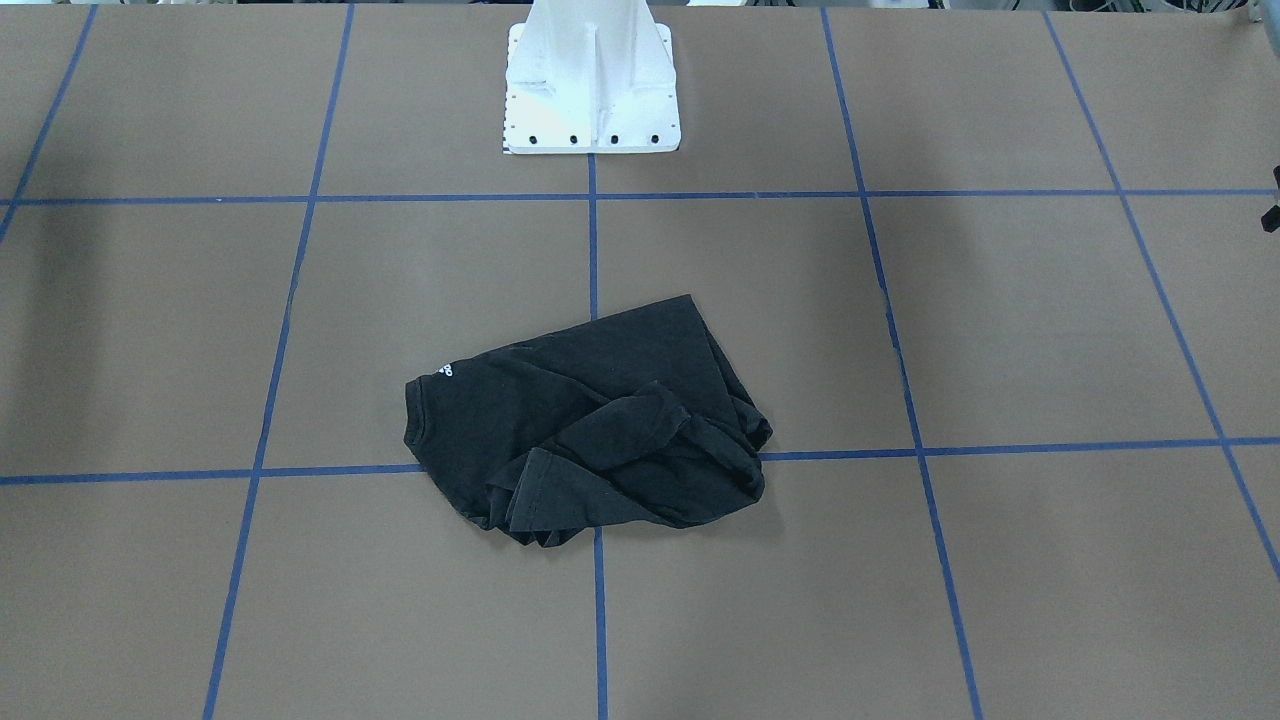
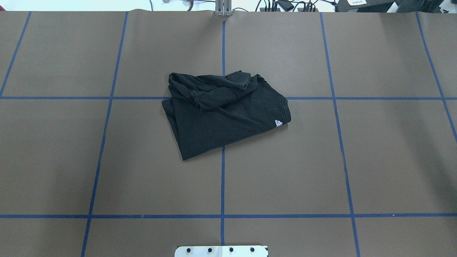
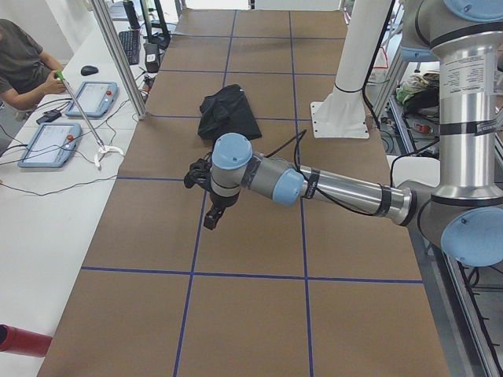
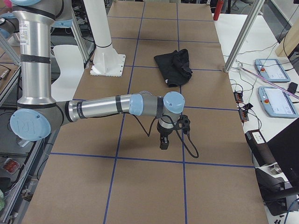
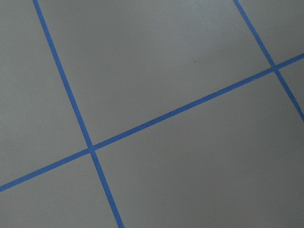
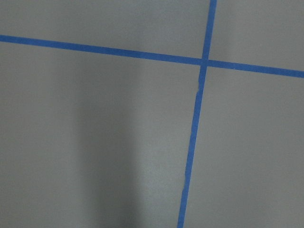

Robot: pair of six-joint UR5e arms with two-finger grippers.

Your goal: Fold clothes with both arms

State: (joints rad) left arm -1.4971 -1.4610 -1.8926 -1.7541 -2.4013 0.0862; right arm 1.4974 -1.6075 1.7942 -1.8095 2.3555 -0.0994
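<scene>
one unreadable white logo [image 2: 278,123] marks the t-shirt [image 2: 225,114]; cannot tell whether left gripper [image 3: 211,223] or right gripper [image 4: 163,143] is open.

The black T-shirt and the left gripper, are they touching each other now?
Apart. In the exterior left view the left gripper hangs over the table, and open table surface separates it from the black T-shirt.

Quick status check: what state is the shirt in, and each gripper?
T-shirt: crumpled, unfolded, lying on the table, ungripped.
Left gripper: above bare table, away from T-shirt; jaws unclear.
Right gripper: above bare table, away from T-shirt; jaws unclear.
</scene>
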